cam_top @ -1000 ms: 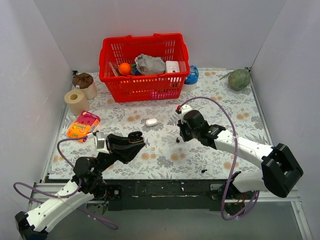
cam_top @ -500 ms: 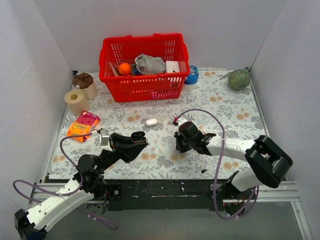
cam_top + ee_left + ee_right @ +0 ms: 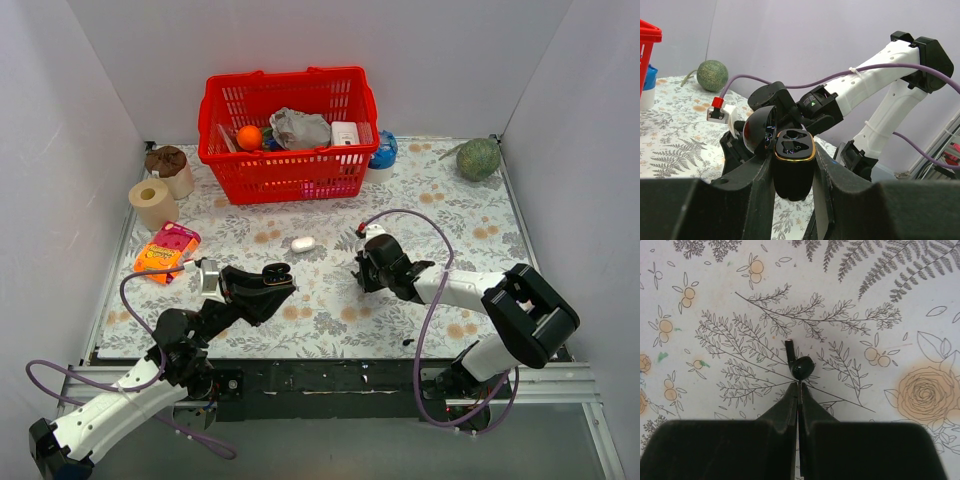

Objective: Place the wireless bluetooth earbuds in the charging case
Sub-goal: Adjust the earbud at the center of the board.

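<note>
Our left gripper (image 3: 792, 162) clamps the open, glossy charging case (image 3: 794, 172); our right gripper (image 3: 799, 386) is pinched together just short of a black earbud (image 3: 803, 368).

The charging case (image 3: 792, 177) is a glossy black pebble with a gold rim around its mouth. It sits upright above the counter (image 3: 670, 135), gripped on both sides by the left gripper (image 3: 793, 172). Its domed lid is hinged open to the left, showing two dark wells. One black earbud (image 3: 802, 367) with a short pale-tipped stem lies on the floral counter, right at the tips of the right gripper (image 3: 799, 386), whose jaws are pressed together. A second dark speck (image 3: 407, 342) lies by the near edge.
</note>
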Robot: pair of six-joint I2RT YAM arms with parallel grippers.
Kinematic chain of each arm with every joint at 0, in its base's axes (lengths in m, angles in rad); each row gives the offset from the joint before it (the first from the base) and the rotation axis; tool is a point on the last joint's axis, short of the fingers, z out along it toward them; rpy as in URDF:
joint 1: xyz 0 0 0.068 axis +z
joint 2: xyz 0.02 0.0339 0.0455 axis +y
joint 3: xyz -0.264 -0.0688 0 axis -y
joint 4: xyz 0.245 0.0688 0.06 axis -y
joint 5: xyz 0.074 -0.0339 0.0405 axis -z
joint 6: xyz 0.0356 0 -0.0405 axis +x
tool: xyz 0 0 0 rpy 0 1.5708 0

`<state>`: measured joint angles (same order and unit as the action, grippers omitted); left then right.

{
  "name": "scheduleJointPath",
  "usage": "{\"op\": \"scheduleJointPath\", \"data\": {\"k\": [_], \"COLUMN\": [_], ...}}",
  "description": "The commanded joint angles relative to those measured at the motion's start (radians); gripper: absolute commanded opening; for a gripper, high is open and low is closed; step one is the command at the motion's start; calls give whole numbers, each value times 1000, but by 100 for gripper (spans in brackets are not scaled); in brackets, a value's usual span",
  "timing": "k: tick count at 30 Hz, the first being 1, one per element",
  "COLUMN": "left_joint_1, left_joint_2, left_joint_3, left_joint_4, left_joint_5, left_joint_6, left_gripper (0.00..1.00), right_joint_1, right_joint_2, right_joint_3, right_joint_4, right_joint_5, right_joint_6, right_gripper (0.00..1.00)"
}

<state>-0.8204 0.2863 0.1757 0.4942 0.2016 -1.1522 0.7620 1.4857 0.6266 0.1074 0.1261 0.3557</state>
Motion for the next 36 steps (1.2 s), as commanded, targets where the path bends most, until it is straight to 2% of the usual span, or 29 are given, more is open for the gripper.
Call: {"op": "scheduleJointPath", "data": {"k": [1, 8, 12, 19, 27, 36], "left_joint_1": [-3, -3, -3, -3, -3, -3], "left_joint_2": [-1, 34, 50, 43, 37, 17], "left_joint_3": [30, 24, 31, 7, 27, 22], "left_joint_4": [-8, 24, 18, 47, 6, -19], "left_joint_5": [-8, 1, 7, 7, 10, -1], "left_joint_6": [22, 25, 35, 22, 26, 49], "left_gripper": [0, 0, 0, 0, 0, 0], "right_joint_1": [-35, -75, -81, 34, 37, 8], "right_joint_2": [18, 25, 15, -35, 85, 171], "right_joint_3": [-4, 1, 41, -19, 42, 84], "right_joint_4": [-5, 34, -21, -9, -53, -144], "right_joint_5": [49, 44, 40, -60, 17, 115], "right_joint_6": [-35, -69, -69, -5, 8, -104], "right_gripper": [1, 1, 1, 1, 1, 1]}}
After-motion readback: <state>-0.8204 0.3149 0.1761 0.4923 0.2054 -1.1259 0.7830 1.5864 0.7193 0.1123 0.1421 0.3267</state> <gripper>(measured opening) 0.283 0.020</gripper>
